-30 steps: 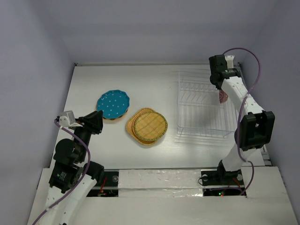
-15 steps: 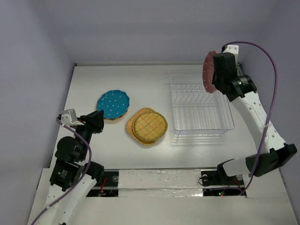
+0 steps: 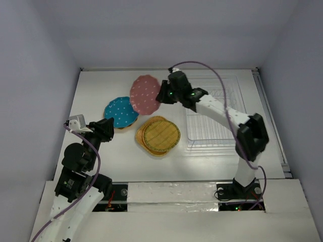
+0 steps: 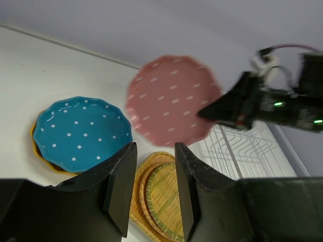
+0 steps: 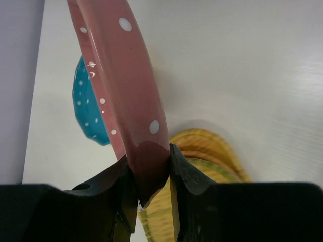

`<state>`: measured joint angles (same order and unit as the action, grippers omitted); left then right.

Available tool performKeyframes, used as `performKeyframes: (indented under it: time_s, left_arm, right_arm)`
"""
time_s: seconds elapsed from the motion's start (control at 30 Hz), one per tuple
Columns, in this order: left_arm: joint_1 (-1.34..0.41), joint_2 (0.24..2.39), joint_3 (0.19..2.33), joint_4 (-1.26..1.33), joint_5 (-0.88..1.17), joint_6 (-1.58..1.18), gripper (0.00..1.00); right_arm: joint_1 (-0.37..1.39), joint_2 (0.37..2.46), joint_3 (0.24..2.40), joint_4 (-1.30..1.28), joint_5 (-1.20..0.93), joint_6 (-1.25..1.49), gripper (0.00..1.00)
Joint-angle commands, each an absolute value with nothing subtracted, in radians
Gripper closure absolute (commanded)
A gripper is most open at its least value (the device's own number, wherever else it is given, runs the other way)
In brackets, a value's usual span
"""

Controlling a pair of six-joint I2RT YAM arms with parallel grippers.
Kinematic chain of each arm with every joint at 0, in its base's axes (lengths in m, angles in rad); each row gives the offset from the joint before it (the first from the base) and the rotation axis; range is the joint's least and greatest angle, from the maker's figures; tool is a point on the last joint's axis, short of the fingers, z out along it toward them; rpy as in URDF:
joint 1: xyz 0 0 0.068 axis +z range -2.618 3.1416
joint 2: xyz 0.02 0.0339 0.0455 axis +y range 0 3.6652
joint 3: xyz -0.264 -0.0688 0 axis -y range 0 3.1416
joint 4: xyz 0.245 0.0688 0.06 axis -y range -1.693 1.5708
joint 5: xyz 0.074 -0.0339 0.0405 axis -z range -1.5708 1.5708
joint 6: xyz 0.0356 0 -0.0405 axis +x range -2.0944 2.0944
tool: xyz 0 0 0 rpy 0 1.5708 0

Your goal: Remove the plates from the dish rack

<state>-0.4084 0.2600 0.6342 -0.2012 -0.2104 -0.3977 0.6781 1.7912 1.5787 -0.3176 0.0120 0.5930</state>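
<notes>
Pink dotted plate (image 3: 145, 95), apparently scalloped, now leftward

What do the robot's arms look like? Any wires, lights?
White links with chunky black joints. A purple cable runs along the right arm, another along the left arm. The left gripper and right gripper have black wedge-shaped fingers. Tiny green lights glow near the right wrist.

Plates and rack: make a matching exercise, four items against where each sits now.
1 pink dotted plate
2 blue dotted plate
3 woven plates
4 dish rack

A stacked flat on the table
B no plate seen in it
C clamped in the right jaws, off the table
D lying on a yellow plate

Pairs: 1-C, 2-D, 3-A, 4-B
</notes>
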Motion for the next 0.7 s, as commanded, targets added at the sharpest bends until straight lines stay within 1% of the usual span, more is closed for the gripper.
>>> performKeyframes:
  time_s: [0.0, 0.03, 0.3, 0.47, 0.57, 0.6, 0.67]
  left_arm:
    - [-0.405, 0.273, 0.632, -0.175, -0.207, -0.394, 0.67]
    - [-0.405, 0.275, 0.634, -0.175, -0.207, -0.393, 0.66]
    - [-0.405, 0.279, 0.634, -0.175, -0.207, -0.394, 0.65]
    - [-0.405, 0.275, 0.634, -0.176, -0.207, -0.394, 0.64]
    - [-0.405, 0.275, 0.634, -0.175, -0.207, -0.396, 0.64]
    - [-0.405, 0.275, 0.632, -0.176, -0.207, -0.396, 0.64]
    - [-0.405, 0.276, 0.635, -0.176, -0.207, -0.396, 0.64]
  right_arm:
    - [0.750, 1.866, 1.744, -0.040, -0.123, 0.738, 1.00]
    - [0.761, 1.937, 1.768, -0.034, -0.126, 0.767, 1.00]
    - [0.815, 2.164, 1.928, -0.015, -0.094, 0.870, 1.00]
    - [0.847, 2.233, 1.930, -0.012, -0.104, 0.913, 0.92]
    - [0.856, 2.259, 1.928, -0.011, -0.113, 0.914, 0.75]
    - [0.867, 2.264, 1.931, -0.011, -0.120, 0.914, 0.67]
    - [0.876, 2.267, 1.936, -0.026, -0.118, 0.897, 0.60]
